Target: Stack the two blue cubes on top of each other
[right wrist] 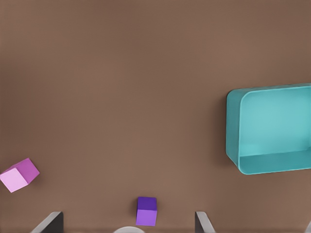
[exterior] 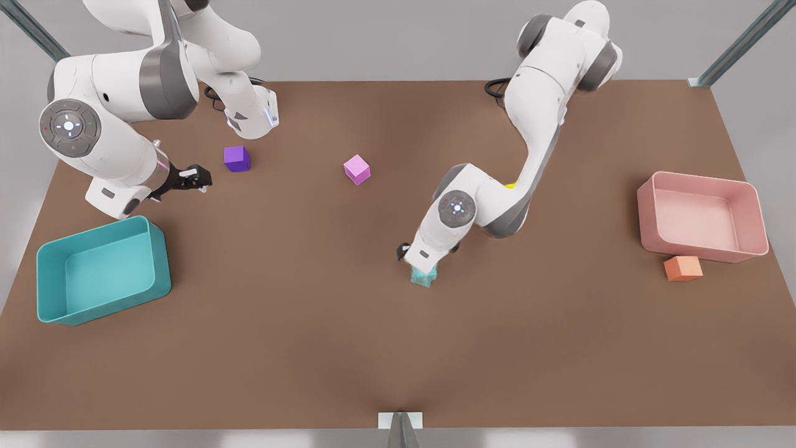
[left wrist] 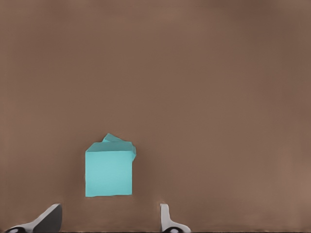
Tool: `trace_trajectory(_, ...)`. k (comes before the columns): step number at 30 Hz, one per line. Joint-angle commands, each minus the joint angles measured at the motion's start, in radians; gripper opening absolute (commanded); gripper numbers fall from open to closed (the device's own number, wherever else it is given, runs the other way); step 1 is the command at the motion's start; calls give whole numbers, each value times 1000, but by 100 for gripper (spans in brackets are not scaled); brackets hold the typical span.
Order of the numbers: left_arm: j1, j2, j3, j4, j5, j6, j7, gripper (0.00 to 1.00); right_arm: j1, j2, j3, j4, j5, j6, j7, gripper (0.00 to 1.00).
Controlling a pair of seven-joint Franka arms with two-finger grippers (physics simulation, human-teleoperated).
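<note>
Two blue cubes stand stacked near the table's middle. The upper cube [left wrist: 109, 173] hides most of the lower cube [left wrist: 116, 140], which is turned a little and peeks out at one edge. In the front view the stack [exterior: 424, 275] shows just below the hand of the arm on the front view's right. That is my left gripper [left wrist: 109, 216]; it is open, just above the stack, with its fingers [left wrist: 165, 217] apart from the cubes. My right gripper [exterior: 194, 178] waits open at the front view's left, close to a dark purple cube [exterior: 237, 158].
A teal bin [exterior: 102, 269] sits at the front view's left and a pink bin [exterior: 703, 214] at its right, with an orange cube [exterior: 683, 268] before it. A pink cube [exterior: 357, 169] lies mid-table. A yellow object [exterior: 511, 184] peeks from behind the left arm.
</note>
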Motion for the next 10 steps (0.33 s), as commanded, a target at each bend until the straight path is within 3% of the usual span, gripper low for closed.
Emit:
trace_trajectory(1, 73, -97, 7, 198, -4, -743, -71, 100, 0, -1, 0, 0, 0, -1, -10, 100)
trace_trajectory(2, 163, -178, 5, 207, 34, -778, 84, 100, 0, -1, 0, 0, 0, -1, -8, 100)
trace_trajectory(5, 315, -210, -5, 166, 178, -737, 638, 100, 0, -1, 0, 2, 0, -1, -10, 100)
trace_trajectory(6, 344, -324, -4, -27, 186, -584, 682, 100, 0, -1, 0, 2, 0, -1, -10, 100)
trace_trajectory(10, 363, -344, 4, -61, 175, -565, 682, 100, 0, -1, 0, 3, 0, 1, -10, 100)
